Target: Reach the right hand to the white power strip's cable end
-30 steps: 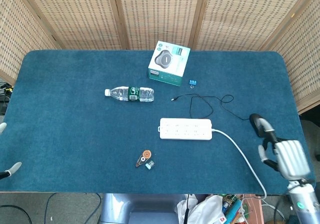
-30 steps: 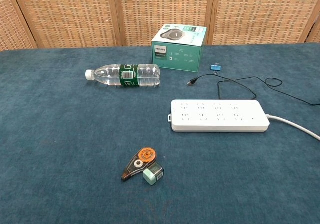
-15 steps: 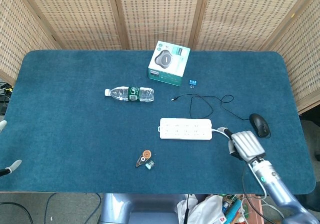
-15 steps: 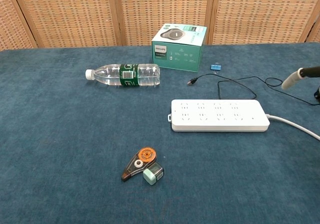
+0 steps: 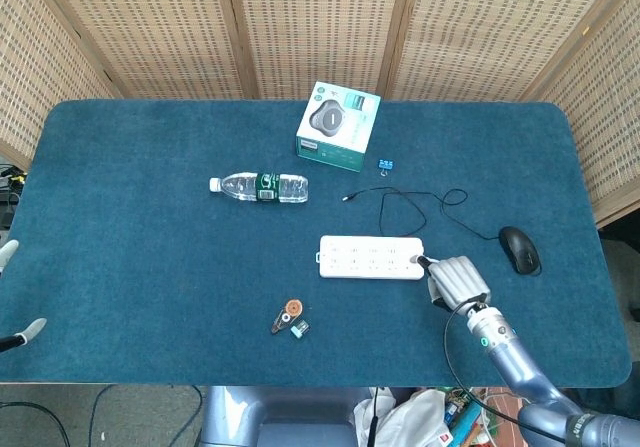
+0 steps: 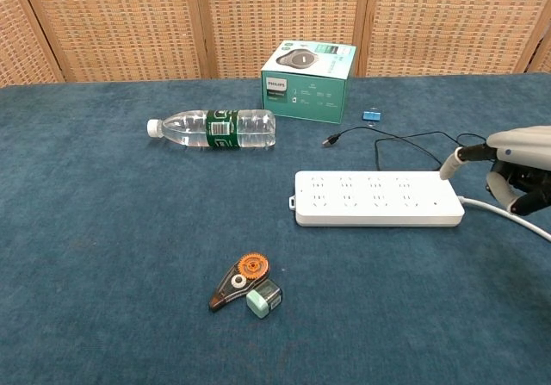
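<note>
Right hand, fingers apart and holding nothing, beside the cable end of the long white multi-socket power strip

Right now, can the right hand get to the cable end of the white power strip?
Probably yes. The right hand is already beside the cable end of the white power strip, one fingertip almost over that corner. Nothing lies between them; the thin black cable sits farther back.

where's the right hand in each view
Head view: right hand sits lower right of centre, just off the white power strip's cable end.
Chest view: right hand is at the right edge, mid-height, beside that same end.
Shared landmark: the white power strip.
</note>
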{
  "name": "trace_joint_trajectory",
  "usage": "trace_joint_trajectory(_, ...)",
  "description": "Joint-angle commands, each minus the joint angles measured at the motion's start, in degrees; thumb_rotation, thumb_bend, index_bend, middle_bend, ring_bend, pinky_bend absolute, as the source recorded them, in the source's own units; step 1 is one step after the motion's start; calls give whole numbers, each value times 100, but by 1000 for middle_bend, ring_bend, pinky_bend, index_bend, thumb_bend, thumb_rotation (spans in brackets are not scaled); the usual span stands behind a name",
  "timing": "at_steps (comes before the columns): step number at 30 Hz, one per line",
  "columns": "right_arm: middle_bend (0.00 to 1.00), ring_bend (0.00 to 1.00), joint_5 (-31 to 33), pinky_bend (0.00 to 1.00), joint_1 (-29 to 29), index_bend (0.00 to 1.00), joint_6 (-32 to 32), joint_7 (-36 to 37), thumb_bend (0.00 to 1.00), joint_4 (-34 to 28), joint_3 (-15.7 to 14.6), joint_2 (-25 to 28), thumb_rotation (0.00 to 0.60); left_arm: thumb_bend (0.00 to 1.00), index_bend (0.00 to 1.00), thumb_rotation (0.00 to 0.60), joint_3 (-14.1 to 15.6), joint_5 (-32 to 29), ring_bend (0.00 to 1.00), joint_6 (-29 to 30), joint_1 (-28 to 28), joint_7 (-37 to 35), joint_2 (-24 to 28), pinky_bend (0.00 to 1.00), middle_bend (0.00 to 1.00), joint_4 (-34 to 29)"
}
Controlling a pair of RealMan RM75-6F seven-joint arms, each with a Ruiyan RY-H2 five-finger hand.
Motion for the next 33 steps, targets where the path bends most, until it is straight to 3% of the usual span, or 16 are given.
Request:
trace_joint_trajectory(1, 777, 895, 415, 1000, 205, 207, -23, -336, 866, 72, -9, -157, 600, 0, 0, 600, -1, -10, 0, -13, -7, 25, -10, 0, 0, -7)
trace_joint_trajectory(17, 777, 895, 1740, 1000, 801, 214, 180, -1152, 866, 202, -107, -493, 600, 0, 0, 600, -23, -106, 0, -94, -52, 156, -19, 0, 0, -95)
trace_joint_trajectory(33, 777, 895, 2057, 1000, 1059, 215, 366, -1321, 866, 270, -335, -628, 600, 0, 0, 600, -26, -135, 0, -126, -75, 137, -36, 0, 0, -37)
